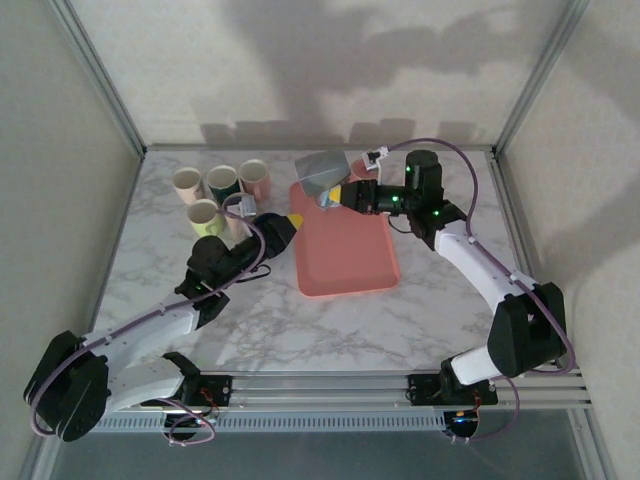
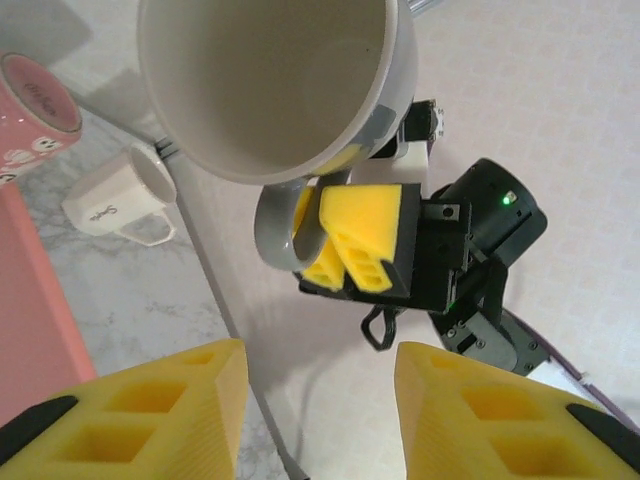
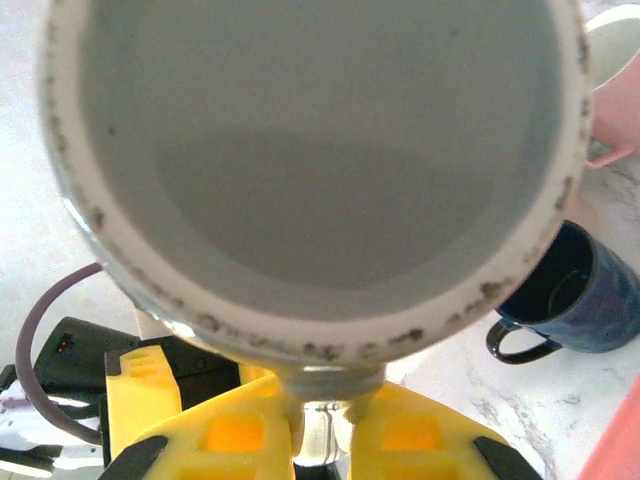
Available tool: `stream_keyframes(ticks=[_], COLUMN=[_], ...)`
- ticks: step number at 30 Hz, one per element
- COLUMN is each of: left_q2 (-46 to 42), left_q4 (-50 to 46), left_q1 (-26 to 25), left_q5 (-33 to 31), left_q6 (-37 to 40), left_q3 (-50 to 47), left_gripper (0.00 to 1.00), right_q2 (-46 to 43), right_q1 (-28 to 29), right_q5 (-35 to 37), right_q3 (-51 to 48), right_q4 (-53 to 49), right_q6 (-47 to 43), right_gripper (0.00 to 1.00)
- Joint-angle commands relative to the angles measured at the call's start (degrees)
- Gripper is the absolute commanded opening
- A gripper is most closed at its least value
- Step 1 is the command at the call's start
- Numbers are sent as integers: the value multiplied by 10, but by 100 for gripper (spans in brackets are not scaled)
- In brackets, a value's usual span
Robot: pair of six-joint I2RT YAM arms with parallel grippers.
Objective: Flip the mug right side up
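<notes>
The marble table [image 1: 250,320] carries a pink tray [image 1: 345,260] near its middle. The right gripper [image 3: 322,425] is clenched on the handle [image 2: 275,235] of the grey mug [image 2: 270,80] and holds it in the air over the tray's far left corner. The mug is tipped on its side, with the handle pinched between the yellow fingers and its mouth turned toward the left arm. Its inside shows nothing but pale glaze. The left gripper [image 2: 320,390] hangs just beside and below the mug with its jaws spread apart, touching nothing. Behind it, at the table's rear left, stands a cluster of cups with mouths up: cream [image 1: 188,183], dark green [image 1: 222,183], pink [image 1: 255,178] and yellow-green [image 1: 205,215]. I cannot tell what they hold. A small white mug [image 2: 120,195] stands upright by the tray's edge.
</notes>
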Motion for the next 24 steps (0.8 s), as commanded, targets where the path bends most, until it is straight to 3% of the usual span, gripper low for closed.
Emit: stream_keyframes(ticks=[1, 15, 24], left_q2=[24, 78, 80], left_q4=[57, 102, 116], left_q1=[-11, -38, -45], left_q5=[-10, -39, -51], left_q6=[-18, -42, -41], left_q3=[31, 67, 69], left_gripper=[44, 43, 31], right_q2=[-37, -60, -70], right_q1=[14, 47, 58], right_q5=[-17, 0, 5], right_q3=[-5, -34, -48], right_q4=[81, 126, 143], right_q6=[29, 69, 85], right_gripper=[0, 0, 0])
